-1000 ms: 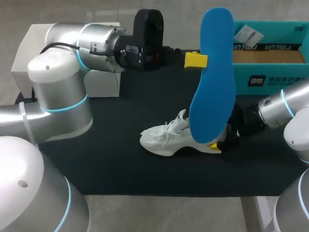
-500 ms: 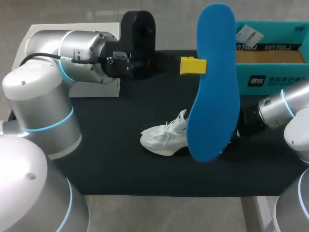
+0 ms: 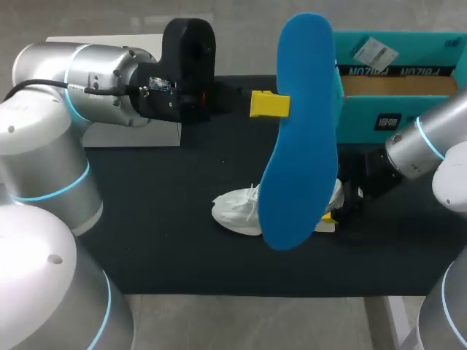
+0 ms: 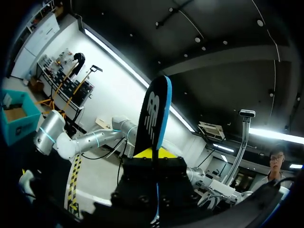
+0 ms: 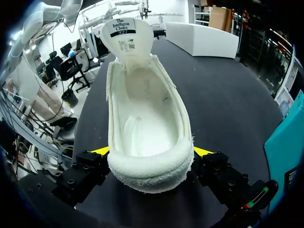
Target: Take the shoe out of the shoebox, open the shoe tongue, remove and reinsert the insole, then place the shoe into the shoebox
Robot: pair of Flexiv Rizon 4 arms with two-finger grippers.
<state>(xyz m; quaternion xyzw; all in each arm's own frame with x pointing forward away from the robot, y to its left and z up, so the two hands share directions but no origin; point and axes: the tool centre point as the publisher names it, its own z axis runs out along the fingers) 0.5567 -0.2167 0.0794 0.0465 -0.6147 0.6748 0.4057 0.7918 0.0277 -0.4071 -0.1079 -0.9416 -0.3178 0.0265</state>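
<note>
While left pincer (image 3: 270,104) clamps the blue insole (image 3: 299,146), right pincer (image 5: 151,153) seemingly grips the shoe (image 5: 147,109) heel, tongue label (image 5: 124,33) showing.

The silver left arm (image 3: 95,80) extends level from the left side. The left gripper (image 3: 273,104) points rightward, with its yellow-tipped fingers clamped on an upright blue foam insole (image 3: 299,131). The silver right arm (image 3: 427,142) angles downward from the right. The right gripper (image 5: 151,164) sits low, its fingers (image 5: 203,152) pressing both heel sides of a white knit shoe (image 5: 147,118).
</note>
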